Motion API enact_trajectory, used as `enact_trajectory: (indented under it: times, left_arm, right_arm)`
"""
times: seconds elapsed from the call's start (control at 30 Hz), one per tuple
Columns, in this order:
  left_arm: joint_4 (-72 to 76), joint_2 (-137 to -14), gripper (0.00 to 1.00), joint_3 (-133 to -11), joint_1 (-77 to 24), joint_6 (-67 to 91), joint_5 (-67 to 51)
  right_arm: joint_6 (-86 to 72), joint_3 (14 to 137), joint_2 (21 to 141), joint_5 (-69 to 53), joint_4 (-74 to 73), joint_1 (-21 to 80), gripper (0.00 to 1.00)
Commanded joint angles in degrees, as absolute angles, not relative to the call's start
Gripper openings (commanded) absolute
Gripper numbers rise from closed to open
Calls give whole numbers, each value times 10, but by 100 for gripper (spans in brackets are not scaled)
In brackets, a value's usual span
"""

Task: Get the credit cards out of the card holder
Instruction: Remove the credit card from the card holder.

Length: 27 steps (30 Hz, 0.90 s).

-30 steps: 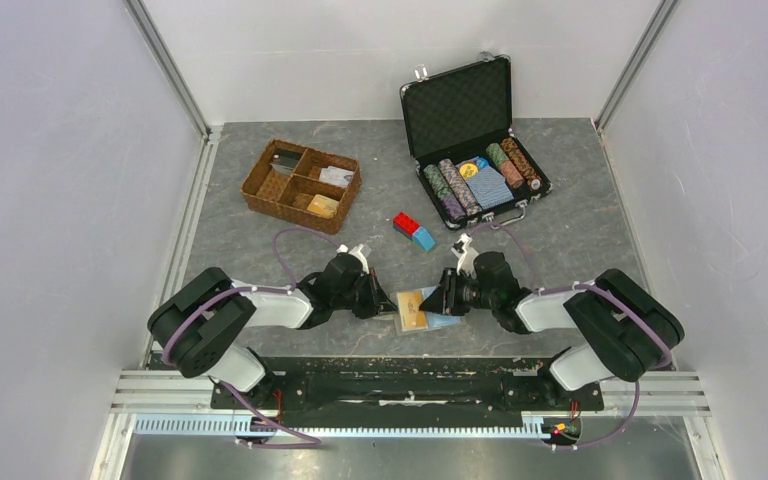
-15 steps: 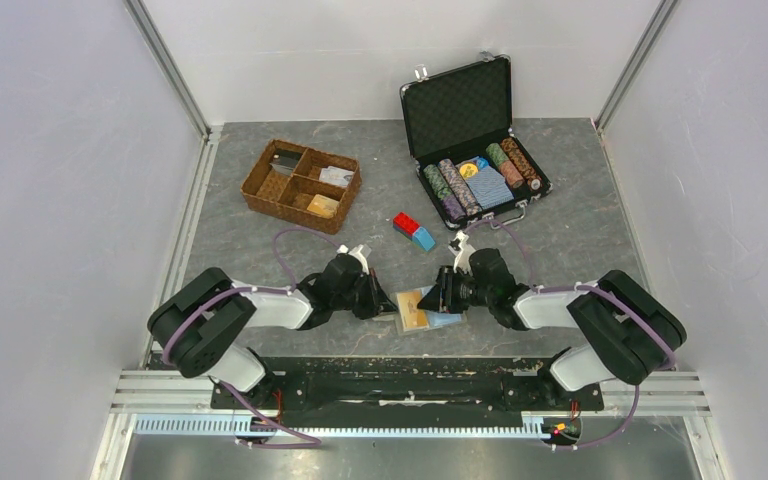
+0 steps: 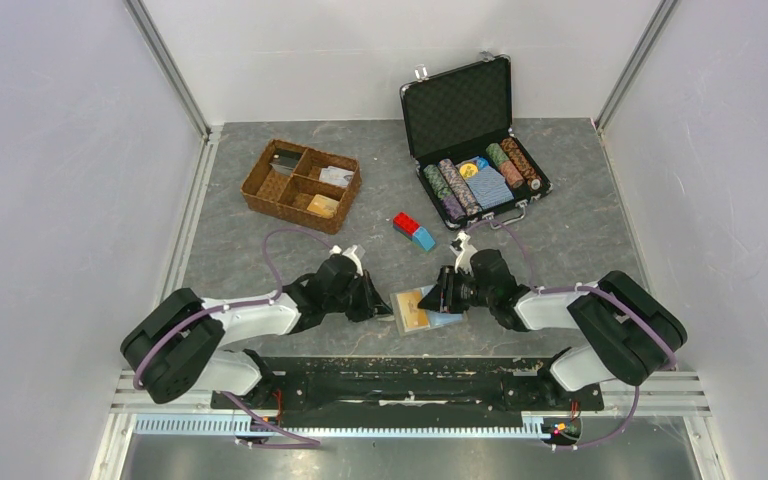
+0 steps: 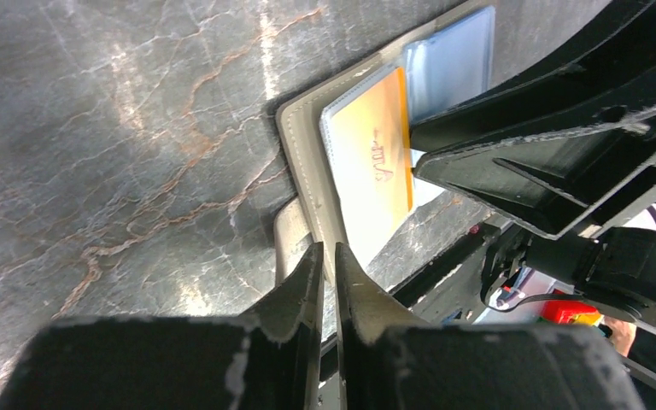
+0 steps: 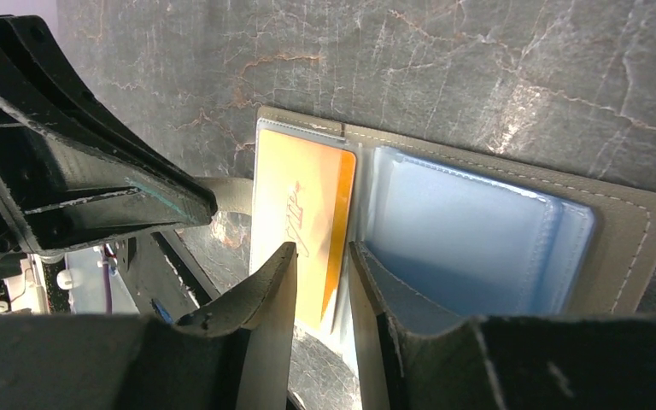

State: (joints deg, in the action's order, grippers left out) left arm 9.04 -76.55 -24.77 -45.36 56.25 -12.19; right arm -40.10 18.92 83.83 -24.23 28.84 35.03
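The grey-tan card holder [image 3: 404, 298] lies open flat on the dark stone table between my two grippers. An orange-gold credit card [image 5: 303, 196] sits in its left clear sleeve, and light blue credit cards [image 5: 470, 231] fill the right sleeve. My left gripper [image 4: 326, 254] points at the holder's left edge, right beside its side tab [image 4: 289, 239]. Its jaws are shut, and nothing is in them. My right gripper [image 5: 320, 252] hovers low over the orange card's inner edge [image 4: 371, 162], jaws a little apart and holding nothing.
A brown wicker tray [image 3: 260, 180] with small items stands at the back left. The black chip case [image 3: 457, 110] stands open at the back right. A red and blue brick pair [image 3: 413, 230] lies just behind the grippers. The black base rail [image 3: 410, 385] runs along the near edge.
My left jaws have stayed shut, and the left arm's elbow has swung down and left. The right jaws widened slightly. The card holder has not moved.
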Motion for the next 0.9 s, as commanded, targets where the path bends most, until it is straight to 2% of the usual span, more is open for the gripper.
enact_trajectory:
  times: [0.0, 0.23, 0.43, 0.67, 0.87]
  left_arm:
    - [152, -772, 13, -251, -458, 570, -135]
    - [252, -832, 3, -250, -462, 577, -171]
    - [268, -872, 2, -239, -462, 576, -163]
    - [191, -879, 2, -231, -464, 579, -131]
    - [185, -876, 2, -223, -468, 577, -127]
  right_arm:
    - [-401, 175, 838, -225, 291, 348, 32]
    - [-406, 169, 838, -229, 300, 348, 31]
    - [-410, 166, 839, -235, 307, 348, 31]
    - [-434, 160, 850, -264, 348, 347, 31]
    - [-468, 146, 875, -290, 408, 339, 30]
